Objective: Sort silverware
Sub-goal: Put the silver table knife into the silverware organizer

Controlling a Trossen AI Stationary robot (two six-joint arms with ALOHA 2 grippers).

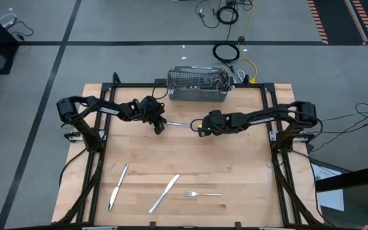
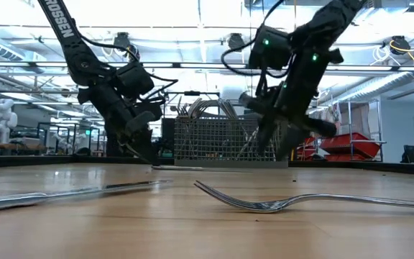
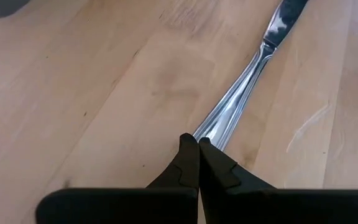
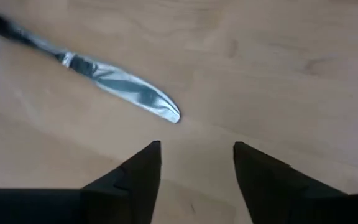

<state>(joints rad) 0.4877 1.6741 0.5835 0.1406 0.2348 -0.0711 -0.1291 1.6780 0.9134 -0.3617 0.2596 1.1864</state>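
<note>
High view, knife between the arms: a table knife [image 1: 176, 123] lies on the wooden table [image 1: 235, 166] just in front of the wire-mesh basket [image 1: 197, 86], its handle toward the left arm and its blade tip toward the right arm.
Left gripper: the left gripper [image 3: 197, 144] is clenched on the handle end of that knife [image 3: 241, 93], fingers pressed together with the handle running out from between them; it sits in front of the basket's left end.
Right gripper: the right gripper [image 4: 196, 149] is released, its two fingers spread apart over bare wood, with the knife's blade tip [image 4: 166, 111] just beyond them and not touching; it sits in front of the basket, right of its middle.
Basket: stands at the table's far edge, with silverware handles standing up inside it.
Other silverware, far from the basket: two more knives, one [image 1: 118, 186] to the left and one [image 1: 164, 193] right of it, and a fork [image 1: 203, 193] right of both, all flat on the table's near part, well apart from the basket.
Low view: the fork [image 2: 279, 203] lies closest, tines curving up, with the basket [image 2: 218, 140] behind it between the two arms.
</note>
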